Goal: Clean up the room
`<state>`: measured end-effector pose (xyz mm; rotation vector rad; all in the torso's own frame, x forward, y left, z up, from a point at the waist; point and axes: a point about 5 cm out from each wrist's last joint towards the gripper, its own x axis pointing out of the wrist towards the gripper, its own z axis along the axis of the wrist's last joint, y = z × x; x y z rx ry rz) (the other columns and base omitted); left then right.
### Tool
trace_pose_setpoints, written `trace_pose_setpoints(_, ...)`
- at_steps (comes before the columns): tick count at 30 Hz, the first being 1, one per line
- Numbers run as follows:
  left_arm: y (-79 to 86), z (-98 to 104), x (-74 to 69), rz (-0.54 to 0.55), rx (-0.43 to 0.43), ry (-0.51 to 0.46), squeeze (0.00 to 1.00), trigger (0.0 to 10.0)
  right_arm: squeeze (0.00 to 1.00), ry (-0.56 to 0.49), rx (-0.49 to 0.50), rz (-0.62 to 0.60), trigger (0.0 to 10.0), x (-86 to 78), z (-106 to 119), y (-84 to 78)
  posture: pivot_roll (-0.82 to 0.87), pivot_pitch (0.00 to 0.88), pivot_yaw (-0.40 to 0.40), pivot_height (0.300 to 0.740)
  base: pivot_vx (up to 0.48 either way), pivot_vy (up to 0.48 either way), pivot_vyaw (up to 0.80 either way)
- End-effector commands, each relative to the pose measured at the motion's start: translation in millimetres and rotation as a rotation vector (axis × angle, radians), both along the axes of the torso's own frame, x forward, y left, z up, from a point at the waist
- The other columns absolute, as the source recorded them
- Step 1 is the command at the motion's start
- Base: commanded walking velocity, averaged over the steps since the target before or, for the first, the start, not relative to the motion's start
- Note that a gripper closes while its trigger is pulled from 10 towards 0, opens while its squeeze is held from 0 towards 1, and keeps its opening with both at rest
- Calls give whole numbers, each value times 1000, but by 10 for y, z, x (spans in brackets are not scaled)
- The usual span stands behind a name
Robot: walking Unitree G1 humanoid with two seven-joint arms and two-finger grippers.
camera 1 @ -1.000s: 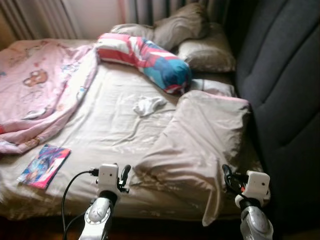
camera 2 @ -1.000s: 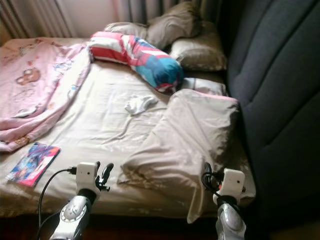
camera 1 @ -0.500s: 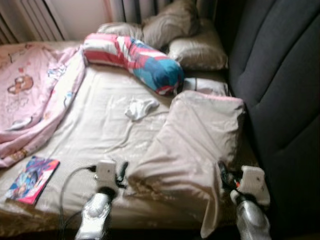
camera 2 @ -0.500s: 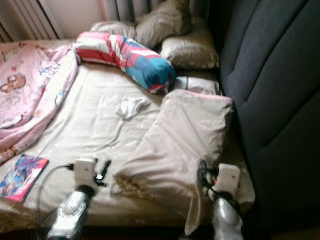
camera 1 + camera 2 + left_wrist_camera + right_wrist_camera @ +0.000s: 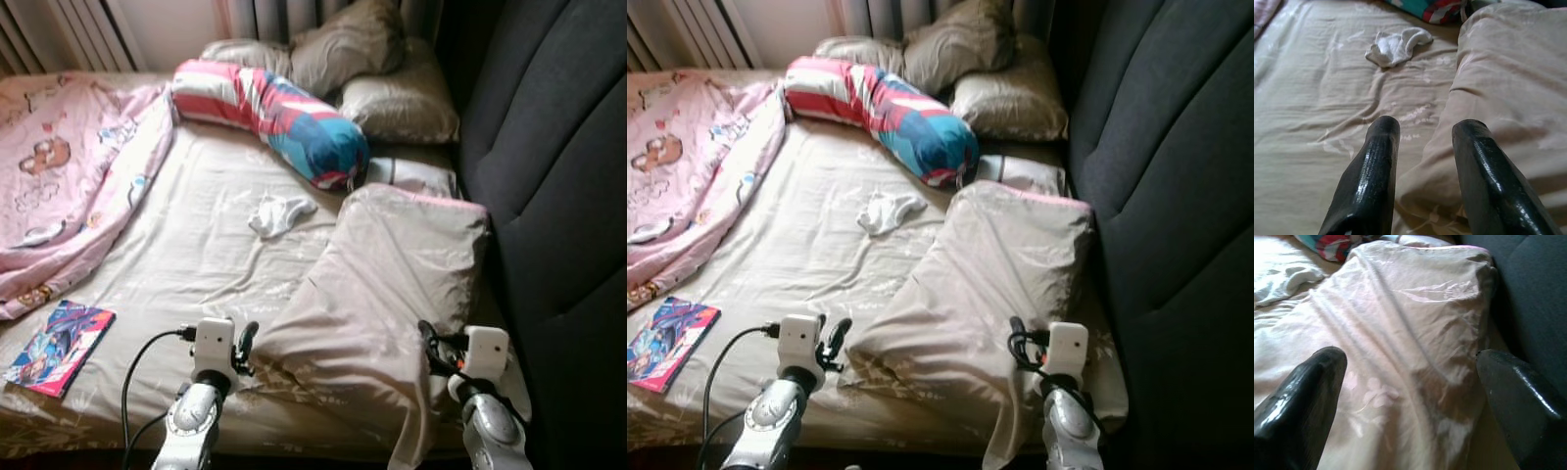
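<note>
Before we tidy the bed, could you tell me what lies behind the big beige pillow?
Behind the big beige pillow a small white pillow peeks out; most of it is hidden. Beyond lies the striped bolster.

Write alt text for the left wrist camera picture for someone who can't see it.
The open left gripper hangs over a beige bedsheet, its two black fingers straddling the edge of a beige pillow. A crumpled white cloth lies on the sheet beyond.

Pillow (image 5: 392, 284) on bed (image 5: 196, 264) beside headboard (image 5: 558, 186), sock (image 5: 279, 212) to its left, book (image 5: 57, 334) near left edge
</note>
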<state>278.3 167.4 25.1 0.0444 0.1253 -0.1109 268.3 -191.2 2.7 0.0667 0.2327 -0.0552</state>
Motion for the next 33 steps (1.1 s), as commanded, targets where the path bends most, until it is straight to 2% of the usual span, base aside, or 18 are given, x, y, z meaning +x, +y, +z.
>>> trace_pose_setpoints(1,13,-27,-15,7,-3,19,0,10000,0,37,7,-8,10000,-62,-75,0,-92,116,12,704,0,0,0)
trace_pose_setpoints(13,-36,-8,3,-17,-6,12,0,10000,0,67,-2,-20,10000,-65,-108,-14,-95,86,25,704,0,0,0)
trace_pose_setpoints(14,-43,2,14,-20,-4,9,0,10000,839,63,15,-16,10000,-61,-107,-6,-95,84,25,704,0,0,0)
trace_pose_setpoints(15,-47,8,20,-23,-3,6,0,10000,839,59,27,-13,10000,-59,-105,1,-95,84,25,704,0,0,0)
trace_pose_setpoints(16,-50,12,26,-24,-2,5,0,10000,1000,55,40,-5,10000,-55,-103,9,-94,82,26,704,0,0,0)
trace_pose_setpoints(26,-68,16,32,-29,-8,3,0,10000,1000,81,83,18,10000,-67,-140,51,-94,70,25,704,0,0,0)
trace_pose_setpoints(27,-70,18,33,-30,-9,3,0,10000,275,89,82,25,10000,-69,-148,60,-93,69,25,704,0,0,0)
trace_pose_setpoints(28,-72,21,35,-31,-10,2,0,10000,0,91,75,29,10000,-69,-149,63,-93,72,24,704,0,0,0)
trace_pose_setpoints(33,-90,65,64,-34,-20,-14,0,10000,0,89,73,17,10000,-46,-137,65,-98,89,22,704,0,0,0)
